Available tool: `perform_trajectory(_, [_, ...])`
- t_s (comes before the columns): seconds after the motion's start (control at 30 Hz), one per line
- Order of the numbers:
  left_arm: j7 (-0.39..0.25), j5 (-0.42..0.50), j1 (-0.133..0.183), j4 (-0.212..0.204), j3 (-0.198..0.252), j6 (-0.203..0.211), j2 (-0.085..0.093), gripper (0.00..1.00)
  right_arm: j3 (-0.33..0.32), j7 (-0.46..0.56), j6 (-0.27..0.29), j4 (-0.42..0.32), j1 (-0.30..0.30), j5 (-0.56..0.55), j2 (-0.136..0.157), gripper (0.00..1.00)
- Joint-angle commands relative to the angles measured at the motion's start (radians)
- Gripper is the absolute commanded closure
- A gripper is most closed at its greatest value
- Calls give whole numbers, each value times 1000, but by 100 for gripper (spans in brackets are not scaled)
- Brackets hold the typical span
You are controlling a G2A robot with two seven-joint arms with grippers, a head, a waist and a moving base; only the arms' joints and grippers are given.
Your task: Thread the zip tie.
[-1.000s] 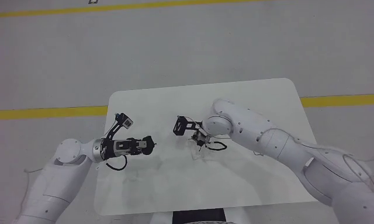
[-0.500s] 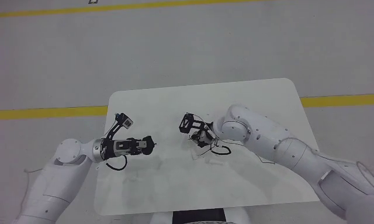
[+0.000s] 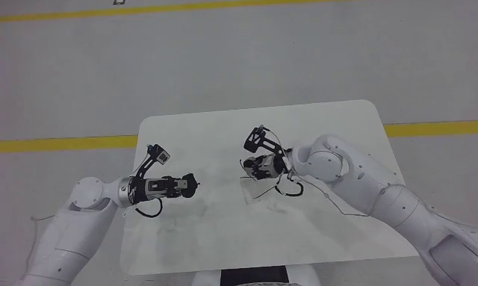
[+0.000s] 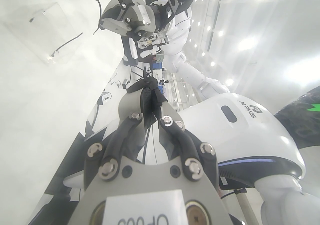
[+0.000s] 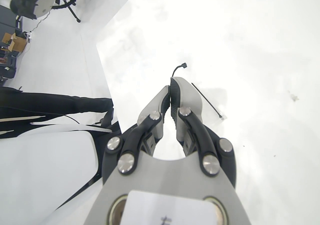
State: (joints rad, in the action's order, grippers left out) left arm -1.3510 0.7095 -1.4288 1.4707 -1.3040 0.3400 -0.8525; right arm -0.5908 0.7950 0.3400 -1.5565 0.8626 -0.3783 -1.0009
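Note:
My right gripper (image 5: 170, 85) is shut on a short black zip tie (image 5: 178, 68), whose head curls out past the fingertips. From the top it hangs over the table's middle (image 3: 250, 167), just above a clear plate (image 3: 258, 190). A second zip tie (image 5: 206, 100) lies flat on that plate (image 4: 32, 28). The left wrist view shows the right gripper (image 4: 101, 22) with its tie (image 4: 100, 10) upright, and the second tie (image 4: 67, 40) below it. My left gripper (image 4: 150, 88) is shut, held level a short way left of the plate (image 3: 190, 183). Thin dark strands run between its fingers; I cannot tell what they are.
The white table (image 3: 336, 122) is bare apart from the plate, with open room on its right half and at the back. Its left edge lies close under the left arm. Grey floor with yellow lines surrounds it.
The right arm has drawn back to the right and its wrist has turned, lifting the gripper with the zip tie up off the plate. The left arm has kept still.

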Motion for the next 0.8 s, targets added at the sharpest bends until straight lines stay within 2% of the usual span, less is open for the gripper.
perform_trajectory(0.0, [0, 0, 0, 0, 0, 0, 0, 100, 1, 0, 0, 0, 0, -1, 0, 100])
perform_trajectory(0.2, [0, 0, 0, 0, 0, 0, 0, 100, 0, -4, -2, 0, 2, -3, 0, 100])
perform_trajectory(0.3, [36, -7, -13, 0, 16, -22, -2, 100, -25, -90, -30, -16, 40, 17, 0, 100])
perform_trajectory(0.47, [80, -28, -56, -21, 52, -6, -8, 100, -91, -231, -69, -60, 134, 82, 11, 100])
perform_trajectory(0.57, [139, -37, -78, -16, 73, 0, -15, 100, -120, -296, -87, -92, 188, 123, 14, 100])
perform_trajectory(0.67, [185, -62, -90, -3, 90, 0, -25, 100, -135, -337, -113, -113, 240, 170, 14, 100])
perform_trajectory(0.77, [214, -88, -89, 16, 101, 0, -34, 100, -132, -318, -109, -120, 262, 199, 11, 100])
